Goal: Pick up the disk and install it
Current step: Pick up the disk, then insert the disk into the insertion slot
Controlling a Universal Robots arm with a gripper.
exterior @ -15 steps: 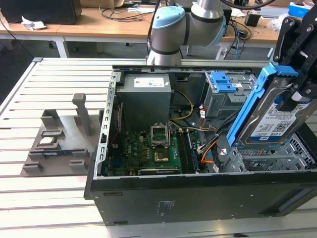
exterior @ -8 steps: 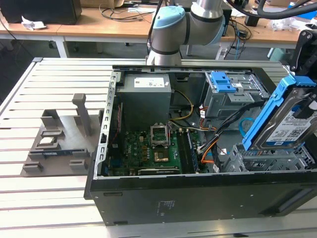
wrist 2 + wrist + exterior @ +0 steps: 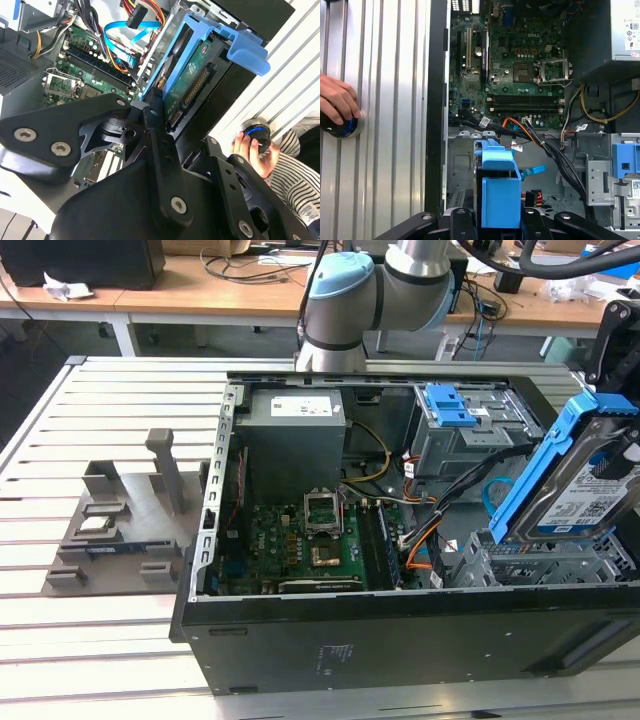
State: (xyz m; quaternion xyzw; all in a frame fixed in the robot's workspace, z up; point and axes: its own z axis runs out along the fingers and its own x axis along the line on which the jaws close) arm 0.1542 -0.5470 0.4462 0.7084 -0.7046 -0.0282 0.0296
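First wrist view shows my gripper (image 3: 495,222) pinching the disk (image 3: 497,192) by its blue carrier. I hold it tilted over the drive cage (image 3: 545,560), I judge so it can slide in. Beyond the cage lies the motherboard (image 3: 300,545).

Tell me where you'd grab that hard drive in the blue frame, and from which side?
Probably by its raised end, coming from above. The disk is a thin slab standing tilted, its lower end at the metal drive cage, so only the top is free. The disk offers two parallel flat faces to pinch across. The tool grips it there.
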